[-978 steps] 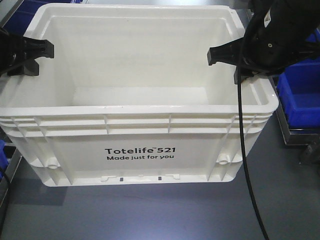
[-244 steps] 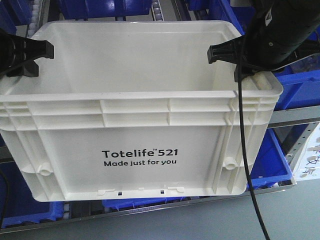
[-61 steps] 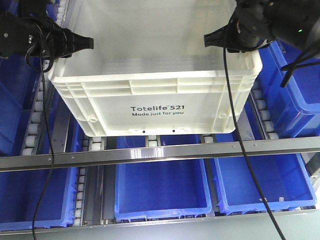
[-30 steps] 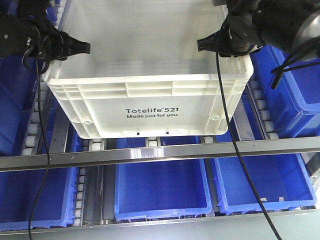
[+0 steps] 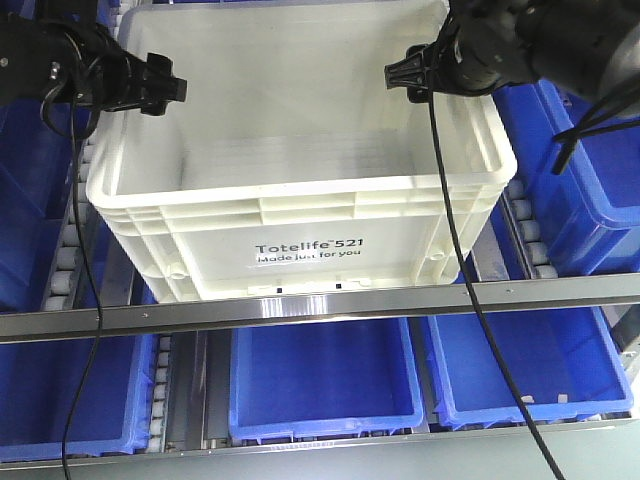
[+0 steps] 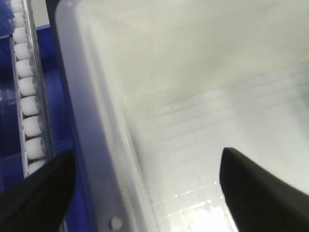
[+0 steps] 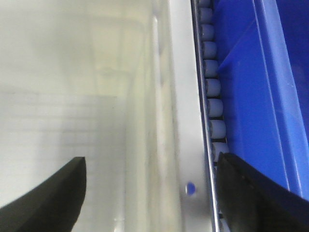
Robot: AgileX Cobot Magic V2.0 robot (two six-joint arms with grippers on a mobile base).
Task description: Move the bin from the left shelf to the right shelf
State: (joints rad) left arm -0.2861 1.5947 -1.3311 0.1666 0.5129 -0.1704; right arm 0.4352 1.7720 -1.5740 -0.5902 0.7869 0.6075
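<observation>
At the far left a blue bin point(image 5: 30, 190) sits beside a roller track point(image 5: 68, 240), and the left gripper point(image 5: 150, 88) straddles the left rim of the bin point(image 5: 300, 215): in the left wrist view one black finger point(image 6: 34, 195) hangs outside the wall and the other inside, jaws spread wide with a clear gap to the plastic on both sides, so it grips nothing. The white bin rests on the upper shelf level, its printed front wall just behind the metal front rail point(image 5: 320, 305), which covers its bottom edge. There is little room at either flank: the left rim overhangs the rollers, and the right rim runs close along a second roller track point(image 7: 210, 92) with another blue bin point(image 7: 260, 96) just beyond it. The right gripper point(image 5: 405, 72) spans the right rim the same way, fingers wide apart, one inside and one outside, not pressing the wall. Below the rail, three blue bins point(image 5: 325, 380) line the lower level, well apart from the white one. Compared with half a second ago, the bin has dropped lower and sits level behind the rail, and both grippers have let go of the rim.
</observation>
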